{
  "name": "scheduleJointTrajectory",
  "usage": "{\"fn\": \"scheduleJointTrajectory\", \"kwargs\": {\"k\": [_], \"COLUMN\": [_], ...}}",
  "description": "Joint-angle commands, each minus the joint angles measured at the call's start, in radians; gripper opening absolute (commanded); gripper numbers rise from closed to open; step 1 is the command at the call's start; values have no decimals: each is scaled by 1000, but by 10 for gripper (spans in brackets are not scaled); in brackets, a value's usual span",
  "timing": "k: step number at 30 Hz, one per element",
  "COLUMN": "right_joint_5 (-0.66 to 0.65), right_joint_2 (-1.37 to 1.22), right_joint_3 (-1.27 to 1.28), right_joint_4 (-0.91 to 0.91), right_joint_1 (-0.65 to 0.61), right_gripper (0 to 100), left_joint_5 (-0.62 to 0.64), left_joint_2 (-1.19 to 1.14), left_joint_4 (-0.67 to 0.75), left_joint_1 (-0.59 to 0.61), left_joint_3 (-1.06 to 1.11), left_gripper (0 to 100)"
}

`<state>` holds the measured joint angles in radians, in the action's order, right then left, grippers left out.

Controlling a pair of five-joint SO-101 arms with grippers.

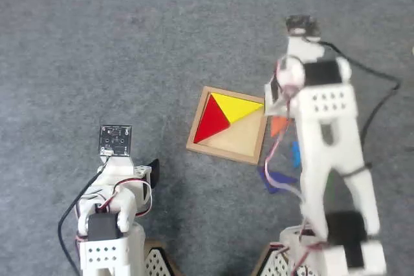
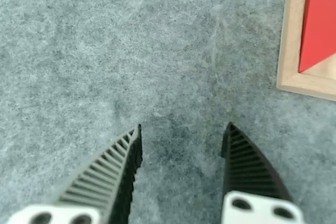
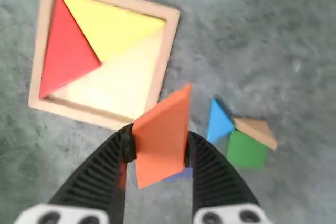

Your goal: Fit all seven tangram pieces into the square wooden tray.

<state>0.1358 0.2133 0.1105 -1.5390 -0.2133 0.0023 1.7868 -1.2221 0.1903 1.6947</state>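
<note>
The square wooden tray lies mid-table with a red triangle and a yellow triangle in its far half; the near half is bare wood. My right gripper hangs just off the tray's right edge, shut on an orange piece held flat. Beyond it on the mat lie a blue triangle, a green square and a tan piece. A dark blue piece lies under the right arm. My left gripper is open over bare mat, left of the tray.
Grey felt mat covers the table. The right arm and its cables hang over the loose pieces at the tray's right. The left arm's base sits at the front left, with open mat behind and left of the tray.
</note>
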Motion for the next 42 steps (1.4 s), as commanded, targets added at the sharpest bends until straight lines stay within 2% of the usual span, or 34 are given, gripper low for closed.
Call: {"fn": "scheduleJointTrajectory", "kwargs": {"k": [1, 4, 8, 16, 21, 35, 38, 42], "right_joint_5": [21, 124, 262, 491, 580, 585, 511, 450], "right_joint_2": [64, -36, -214, -472, -564, -573, -572, -572], "right_joint_3": [233, 298, 213, -17, -74, -74, -74, -74], "right_joint_4": [216, 354, 375, 367, 337, 338, 338, 338], "right_joint_1": [-65, -160, -254, -202, -188, -93, -91, -94], "right_gripper": [7, 7, 7, 7, 7, 12, 73, 229], "left_joint_5": [11, 11, 11, 11, 11, 11, 11, 11], "left_joint_2": [11, 11, 11, 11, 11, 11, 11, 11], "left_joint_4": [21, 21, 21, 21, 21, 21, 21, 21], "left_joint_1": [5, 5, 5, 5, 5, 5, 5, 5], "left_joint_3": [-12, -12, -12, -12, -12, -12, -12, -12], "left_gripper": [240, 240, 240, 240, 240, 240, 240, 240]}}
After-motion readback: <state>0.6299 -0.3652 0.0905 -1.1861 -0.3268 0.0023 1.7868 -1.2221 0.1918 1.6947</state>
